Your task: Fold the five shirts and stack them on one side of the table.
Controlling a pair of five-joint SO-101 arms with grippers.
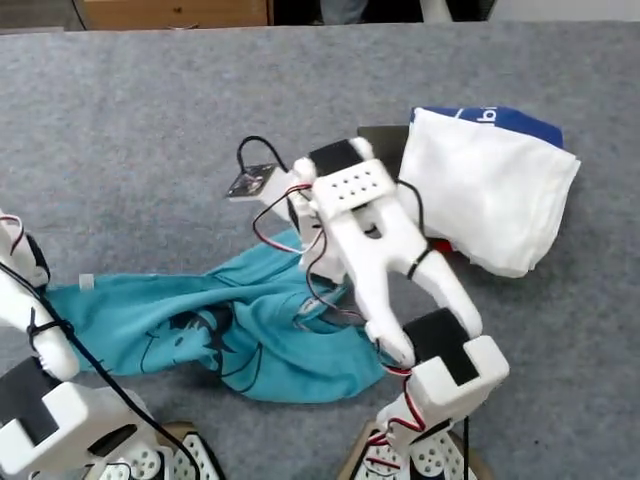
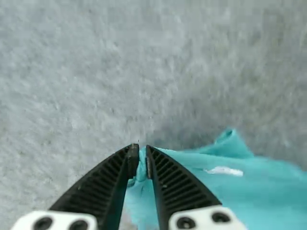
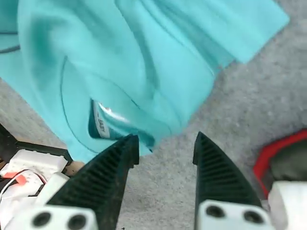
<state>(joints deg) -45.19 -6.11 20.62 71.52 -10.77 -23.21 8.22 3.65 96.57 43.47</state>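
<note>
Blue shirt [image 1: 505, 117] mostly beneath white shirt [image 1: 490, 195]

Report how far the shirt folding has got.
Done: a folded white shirt sits on a blue shirt at the right of the table. In hand: the teal shirt lies crumpled, left gripper shut on its edge, right gripper open near its collar. Left: folding and stacking it.

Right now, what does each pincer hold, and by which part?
The left pincer pinches the teal shirt at its edge; the right pincer is open, holding nothing.
</note>
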